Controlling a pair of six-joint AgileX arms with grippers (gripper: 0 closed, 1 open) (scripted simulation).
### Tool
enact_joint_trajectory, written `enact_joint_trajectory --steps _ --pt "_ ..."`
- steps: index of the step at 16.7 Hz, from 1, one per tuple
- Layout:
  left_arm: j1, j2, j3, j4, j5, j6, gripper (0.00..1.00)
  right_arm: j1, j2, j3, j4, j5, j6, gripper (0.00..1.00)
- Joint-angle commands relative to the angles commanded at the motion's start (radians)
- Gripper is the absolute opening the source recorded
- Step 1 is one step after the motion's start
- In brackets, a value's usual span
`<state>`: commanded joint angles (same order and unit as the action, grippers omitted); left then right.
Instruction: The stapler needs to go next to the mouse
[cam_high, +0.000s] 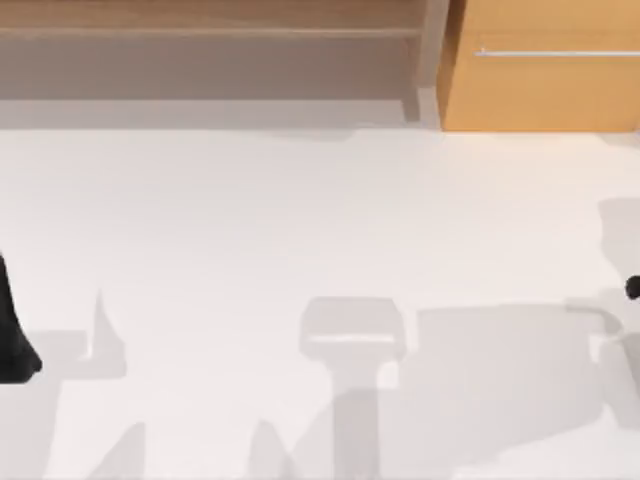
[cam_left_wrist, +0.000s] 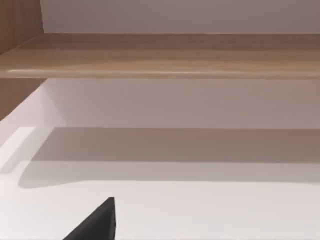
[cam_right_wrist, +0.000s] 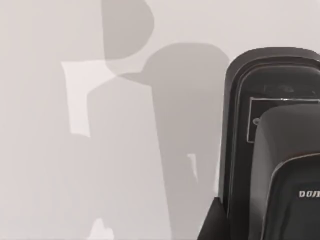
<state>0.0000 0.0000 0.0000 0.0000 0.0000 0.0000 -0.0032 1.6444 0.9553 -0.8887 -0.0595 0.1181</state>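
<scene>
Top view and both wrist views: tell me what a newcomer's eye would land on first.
The wide white table draws the eye in the top view, crossed by grey shadows, with a wooden shelf and cabinet along its far side. In the right wrist view a black stapler looms large in the right gripper. A dark object sits at the top view's left edge and another dark bit at its right edge; what they are cannot be told.
</scene>
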Motion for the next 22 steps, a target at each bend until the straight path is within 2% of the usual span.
enact_joint_trajectory --steps 5,12,22 --pt "0.0 0.0 0.0 0.0 0.0 0.0 1.0 0.123 -0.011 0.039 0.033 0.01 0.019 0.0" --pt "0.0 0.0 0.0 0.0 0.0 0.0 1.0 0.112 -0.009 0.036 0.039 0.012 0.027 0.0" --pt "0.0 0.0 0.0 0.0 0.0 0.0 1.0 0.03 -0.026 0.025 0.145 0.068 0.103 0.0"
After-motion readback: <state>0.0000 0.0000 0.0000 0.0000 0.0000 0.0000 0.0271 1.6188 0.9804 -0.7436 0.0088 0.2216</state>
